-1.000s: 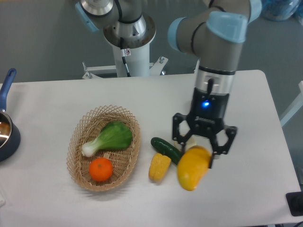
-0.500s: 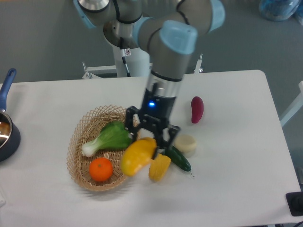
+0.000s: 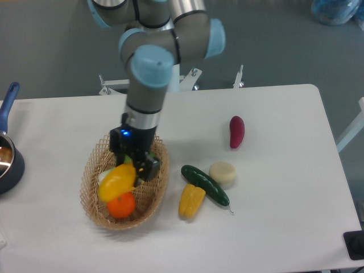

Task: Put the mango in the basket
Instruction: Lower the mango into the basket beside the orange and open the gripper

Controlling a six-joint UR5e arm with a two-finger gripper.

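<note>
The yellow mango [image 3: 116, 182] hangs tilted over the middle of the woven wicker basket [image 3: 92, 198], just above the round orange [image 3: 121, 206] that lies inside. My gripper [image 3: 132, 169] is shut on the mango's upper right end, pointing straight down over the basket. A green leafy vegetable lies under the gripper and is mostly hidden, with only a pale bit showing at the mango's left.
To the basket's right lie a yellow corn piece [image 3: 191, 201], a dark green cucumber [image 3: 205, 185], a pale round disc [image 3: 222, 173] and a purple eggplant [image 3: 236, 131]. A dark blue pot [image 3: 8, 163] with a blue handle sits at the left table edge.
My gripper has carried the mango leftward from the right side of the table, past the corn and cucumber, to a spot over the basket.
</note>
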